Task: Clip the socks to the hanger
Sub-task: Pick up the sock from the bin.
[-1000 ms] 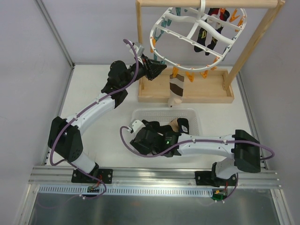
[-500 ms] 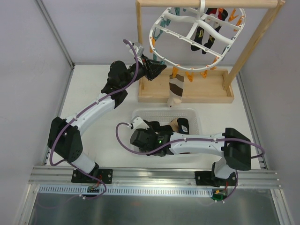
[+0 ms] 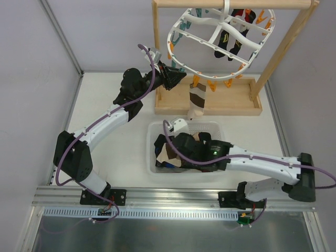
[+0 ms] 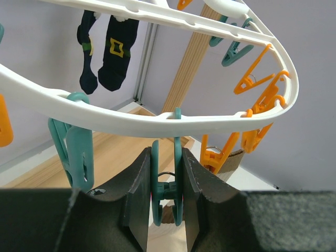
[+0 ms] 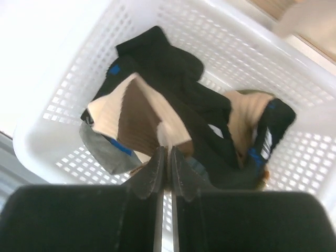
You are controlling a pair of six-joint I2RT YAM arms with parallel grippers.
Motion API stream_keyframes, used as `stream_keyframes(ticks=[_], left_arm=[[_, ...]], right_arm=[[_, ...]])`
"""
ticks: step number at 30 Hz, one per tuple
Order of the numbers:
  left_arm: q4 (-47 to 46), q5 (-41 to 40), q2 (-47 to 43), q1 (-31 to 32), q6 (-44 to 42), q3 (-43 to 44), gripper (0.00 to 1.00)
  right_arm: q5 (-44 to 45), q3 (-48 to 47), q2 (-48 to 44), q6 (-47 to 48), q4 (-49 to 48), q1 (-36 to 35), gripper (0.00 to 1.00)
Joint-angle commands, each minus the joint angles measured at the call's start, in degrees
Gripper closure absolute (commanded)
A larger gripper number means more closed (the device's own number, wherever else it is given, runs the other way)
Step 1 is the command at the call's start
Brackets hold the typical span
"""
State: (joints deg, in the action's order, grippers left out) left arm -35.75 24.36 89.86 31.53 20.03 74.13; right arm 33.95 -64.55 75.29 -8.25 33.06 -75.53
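Note:
The white oval hanger [image 3: 257, 52] hangs from the wooden frame, rimmed with orange and teal pegs. My left gripper [image 3: 181, 75] is at its near-left rim, shut on a teal peg [image 4: 178, 157] and squeezing its two arms together. One tan, brown and white banded sock [image 3: 198, 102] hangs from an orange peg [image 3: 196, 81]. My right gripper [image 5: 167, 152] is above the white basket [image 3: 215, 126], shut on the edge of a tan and brown sock [image 5: 142, 113]. That sock is being lifted off a pile of black socks [image 5: 178, 68].
Two dark socks [image 3: 231, 42] hang clipped at the hanger's far side. The wooden frame's base [image 3: 231, 100] lies just behind the basket, and its slanted post [image 3: 283, 47] rises at the right. Grey walls close in the left and right sides.
My right arm has swung rightward and risen above the basket, and its jaws have closed onto the tan and brown sock. The left gripper has kept still on the teal peg.

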Motion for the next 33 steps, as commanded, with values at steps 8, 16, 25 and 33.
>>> stream_keyframes(ticks=[8,16,25,33], left_arm=[[6.3,3.0,-0.7,0.3,-0.8,-1.3,1.00],[6.2,3.2,-0.7,0.4,-0.4,-1.0,1.00],[6.3,2.4,-1.4,0.4,-1.0,-1.9,1.00],[6.2,2.0,-2.5,0.4,-2.0,-3.0,1.00]], right_arm=[[-0.2,-1.1,-25.6,-9.8,23.5,11.3,0.99],[-2.1,-11.0,-33.1,-6.3,27.5,14.4,0.99],[-11.9,-9.0,-9.3,-4.6,19.8,16.3,0.99],[-23.7,-11.0,5.6,-7.7,3.4,16.7,0.99]])
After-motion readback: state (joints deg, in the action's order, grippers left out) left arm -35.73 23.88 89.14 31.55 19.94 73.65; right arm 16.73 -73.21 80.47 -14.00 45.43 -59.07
